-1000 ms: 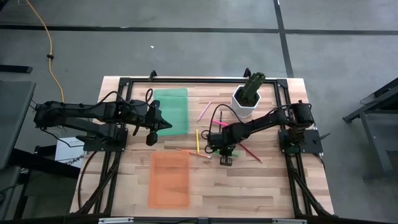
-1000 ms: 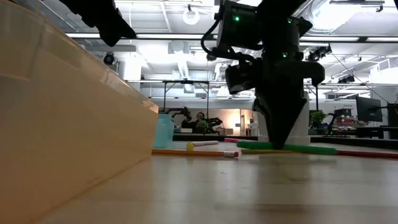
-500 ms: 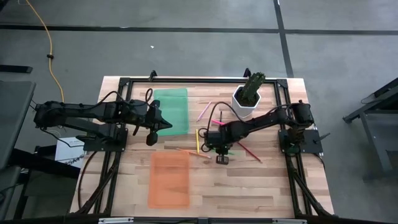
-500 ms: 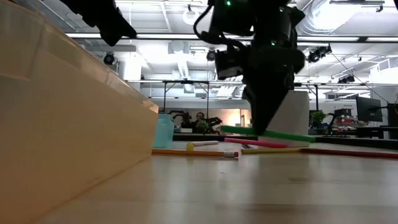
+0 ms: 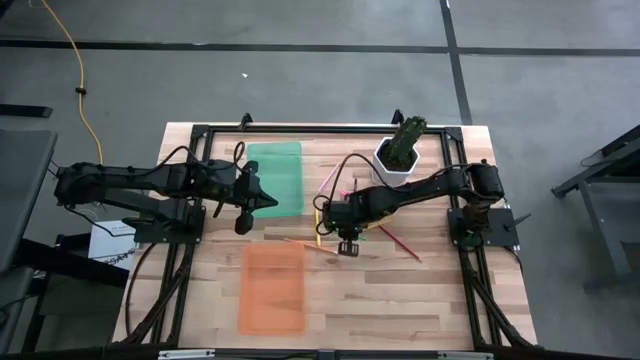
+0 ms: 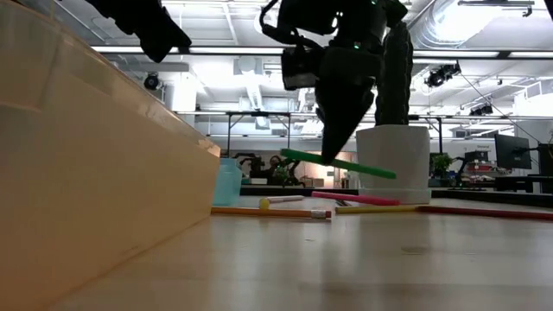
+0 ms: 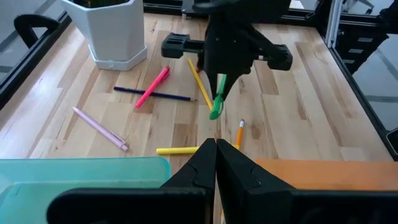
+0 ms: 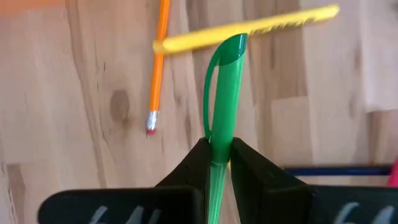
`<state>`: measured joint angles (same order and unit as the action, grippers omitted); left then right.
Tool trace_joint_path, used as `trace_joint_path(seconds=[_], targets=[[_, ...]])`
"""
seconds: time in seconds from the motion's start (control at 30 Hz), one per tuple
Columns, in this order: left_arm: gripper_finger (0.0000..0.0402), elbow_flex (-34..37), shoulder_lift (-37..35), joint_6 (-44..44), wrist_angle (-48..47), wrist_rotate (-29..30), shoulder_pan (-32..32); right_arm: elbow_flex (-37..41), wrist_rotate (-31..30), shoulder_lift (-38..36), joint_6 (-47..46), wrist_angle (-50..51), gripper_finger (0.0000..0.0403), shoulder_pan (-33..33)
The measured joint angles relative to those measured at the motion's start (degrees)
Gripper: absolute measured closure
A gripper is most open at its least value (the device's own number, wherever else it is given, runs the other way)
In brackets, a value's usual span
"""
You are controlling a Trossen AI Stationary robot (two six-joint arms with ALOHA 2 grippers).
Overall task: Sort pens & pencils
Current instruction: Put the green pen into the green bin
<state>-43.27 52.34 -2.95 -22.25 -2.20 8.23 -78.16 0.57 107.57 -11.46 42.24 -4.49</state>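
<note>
**Green pen aloft, bound for a tray**

The right gripper (image 6: 333, 147) has its fingers pinched tight on the green pen (image 6: 337, 162), gripping it near its middle so both ends jut out and one sags slightly, clear of the table (image 6: 363, 259); held this high, it can pass over the sticks below without scattering them; just beneath it lie a yellow pen (image 8: 249, 28) and an orange pencil (image 8: 158, 62), with a magenta pen (image 7: 153, 85) and a dark pencil (image 7: 152, 95) a little beyond, and a pale pink pen (image 7: 99, 127) farther off toward the teal tray; a red pencil (image 5: 400, 242) lies behind the gripper; ahead wait the teal tray (image 5: 276, 175) and the orange tray (image 5: 272, 288), neither visibly holding anything; farthest off, the left gripper (image 5: 268, 201) hovers by the teal tray, fingers shut on nothing, probably parked out of the way.
</note>
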Motion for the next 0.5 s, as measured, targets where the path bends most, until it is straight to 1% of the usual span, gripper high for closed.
trace_joint_path(seconds=[0.33, 0.5], targets=[[0.0401, 0.0, 0.0, 1.1, 4.5, -0.4, 0.0, -5.6, -4.7, 0.0, 1.5, 1.2, 0.0375, 0.2], [0.0396, 0.0, 0.0, 1.5, 5.4, -0.4, 0.0, -9.9, -6.6, 0.0, 1.2, 2.2, 0.0375, 1.2]])
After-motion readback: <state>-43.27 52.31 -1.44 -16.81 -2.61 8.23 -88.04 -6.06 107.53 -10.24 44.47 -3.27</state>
